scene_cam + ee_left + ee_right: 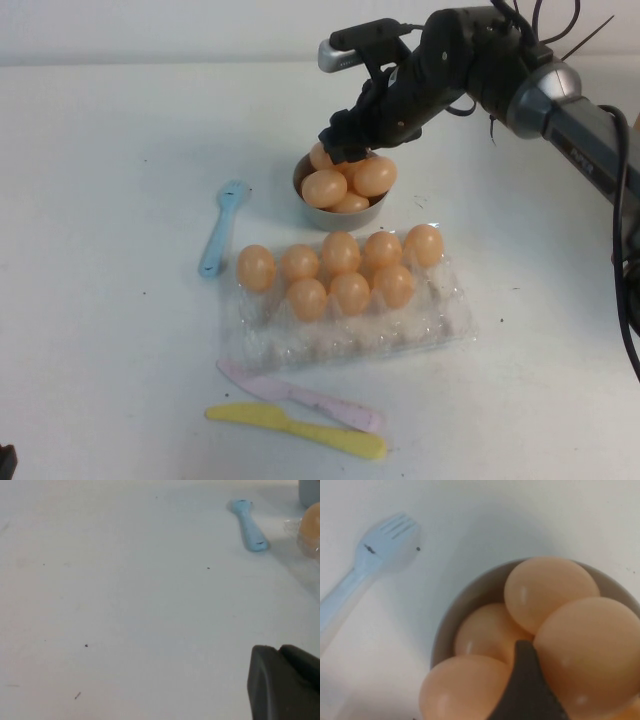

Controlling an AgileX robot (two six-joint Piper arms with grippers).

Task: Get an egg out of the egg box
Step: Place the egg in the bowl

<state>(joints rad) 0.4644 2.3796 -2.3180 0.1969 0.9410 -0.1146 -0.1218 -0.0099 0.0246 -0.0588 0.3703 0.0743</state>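
The right gripper [347, 143] is seen low over the small grey bowl [310, 208], which stands on the white worktop [110, 330] just beyond the egg box [440, 320]. The bowl is heaped with peach-orange eggs. In the right wrist view, one dark finger [527, 690] is wedged between two eggs on the pile, touching an egg [592, 652] on one side; the other finger is hidden, so whether anything is held cannot be told, nor how wide the gripper stands.

The egg box, a flat tray of clear crinkly plastic, lies near the middle of the worktop. Eight eggs are seated in its cups: five along the far row and three in the next row; the cups nearest the robot are seen bare.

A light blue plastic fork [222, 226] lies to the left of the bowl and box, apart from both. A pink plastic knife [300, 397] and a yellow plastic knife [297, 430] lie side by side just in front of the box.

The left gripper [285, 682] is seen only as a dark edge in its own wrist view, above bare worktop well away from the fork; it is closed.
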